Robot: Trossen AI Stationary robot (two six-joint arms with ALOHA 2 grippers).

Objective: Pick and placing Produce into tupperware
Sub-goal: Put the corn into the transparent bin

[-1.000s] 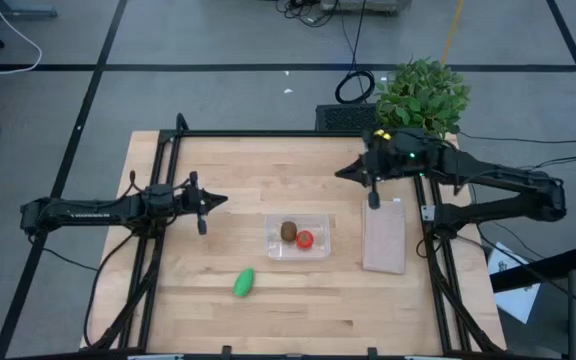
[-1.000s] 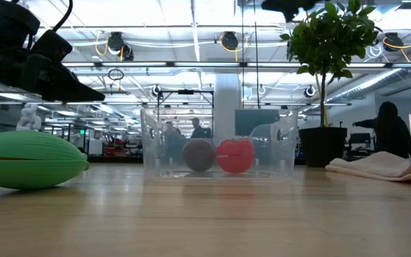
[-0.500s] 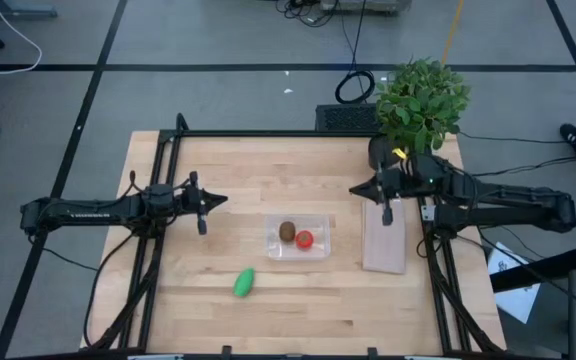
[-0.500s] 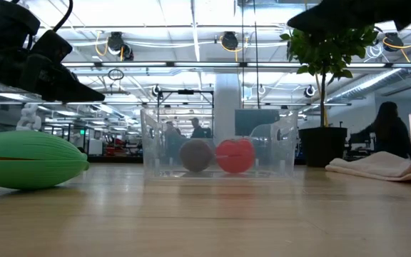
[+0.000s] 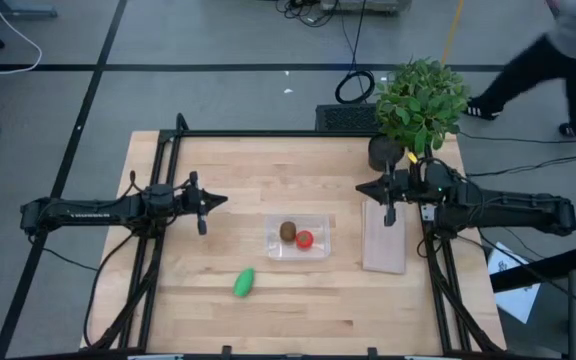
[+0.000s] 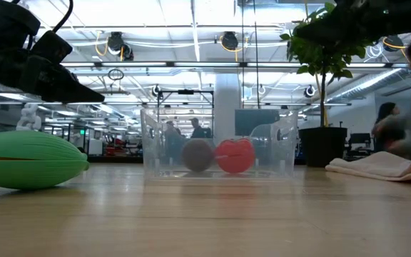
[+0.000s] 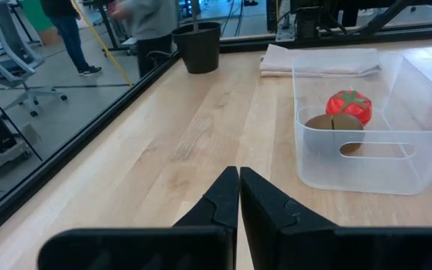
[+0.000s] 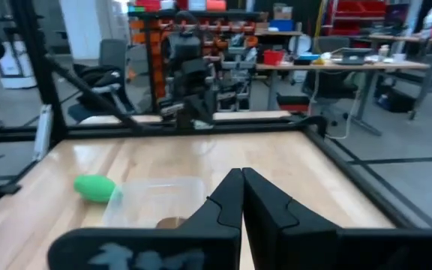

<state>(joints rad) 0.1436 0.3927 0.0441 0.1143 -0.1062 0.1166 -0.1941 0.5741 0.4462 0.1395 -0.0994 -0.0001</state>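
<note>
The clear tupperware [image 5: 299,236] sits at the table's middle, with the brown kiwi ball [image 5: 287,231] and the red tomato ball [image 5: 305,239] resting on its floor; both also show in the left wrist view, kiwi [image 7: 333,124] and tomato [image 7: 349,106]. The green oblong piece [image 5: 244,282] lies on the wood nearer the near edge, left of the tupperware. My left gripper [image 5: 202,212] is shut and hovers left of the tupperware. My right gripper [image 5: 389,204] is shut, above the far end of the whitish panel [image 5: 384,238], right of the tupperware.
A potted plant [image 5: 420,98] stands at the table's far right corner, just behind my right arm. The folded whitish panel lies along the right side. A person [image 5: 558,45] moves on the floor beyond the far right corner. Bare wood spreads around the green piece.
My right gripper has drawn back toward the table's right edge and a little toward the near edge, from near the plant to above the panel's far end. The kiwi and tomato stay in the tupperware. A person has walked into view at the far right.
</note>
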